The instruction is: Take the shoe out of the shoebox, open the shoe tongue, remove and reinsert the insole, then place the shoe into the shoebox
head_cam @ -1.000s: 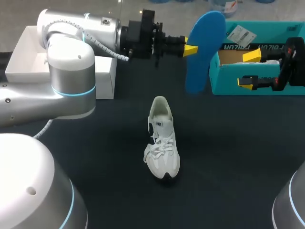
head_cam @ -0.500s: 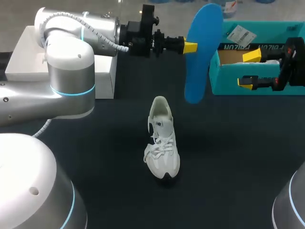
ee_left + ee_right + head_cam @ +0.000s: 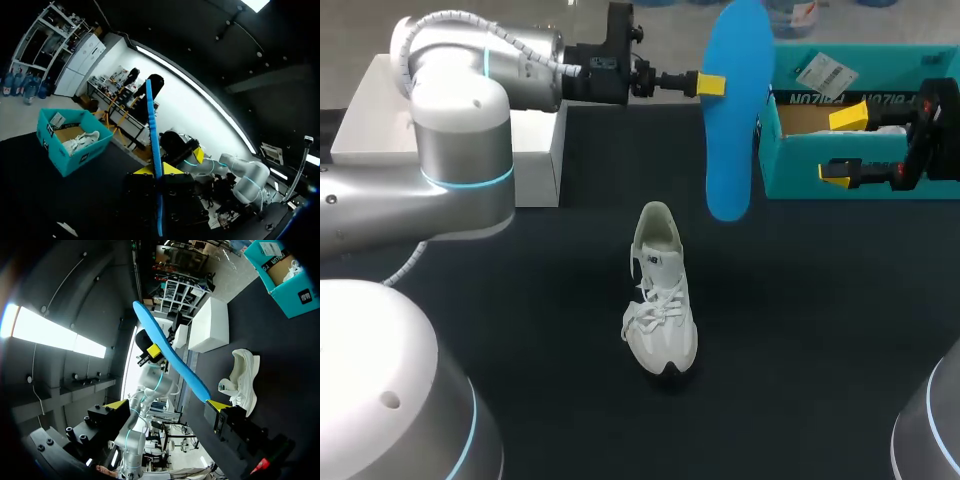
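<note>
You see the dark table with a white box at its far left and the teal shoebox at its far right. The blue insole hangs upright in the air just beside the shoebox, clamped in your left gripper. The shoe stands mid-table (toe toward the robot). Your right gripper hovers at the shoebox, fingers wide apart, holding nothing.

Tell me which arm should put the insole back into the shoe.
Left. The left hand is shut on the blue insole, held in the air beyond the white shoe. The right hand hangs open by the teal shoebox.
</note>
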### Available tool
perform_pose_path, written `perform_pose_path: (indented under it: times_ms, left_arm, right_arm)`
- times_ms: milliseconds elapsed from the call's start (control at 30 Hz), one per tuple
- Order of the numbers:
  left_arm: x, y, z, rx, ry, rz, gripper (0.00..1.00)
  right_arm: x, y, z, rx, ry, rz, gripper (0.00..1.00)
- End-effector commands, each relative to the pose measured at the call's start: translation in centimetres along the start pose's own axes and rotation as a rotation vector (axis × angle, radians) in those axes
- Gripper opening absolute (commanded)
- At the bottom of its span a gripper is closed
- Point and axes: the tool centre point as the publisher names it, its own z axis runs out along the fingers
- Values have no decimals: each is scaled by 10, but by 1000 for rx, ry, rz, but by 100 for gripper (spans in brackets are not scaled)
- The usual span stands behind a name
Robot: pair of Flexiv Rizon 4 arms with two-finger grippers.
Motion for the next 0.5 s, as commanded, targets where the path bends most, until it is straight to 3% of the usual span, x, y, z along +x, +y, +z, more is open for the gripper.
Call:
perform_pose_path:
  times_ms: [33,500]
  left_arm:
    - [-5,-3,-2,-9,141,-586,0]
    - [-6,-2,-3,-4,144,-599,0]
  right_arm:
    - [0,-1,1,-3,-3,1,100]
    - [0,-1,1,-3,-3,1,100]
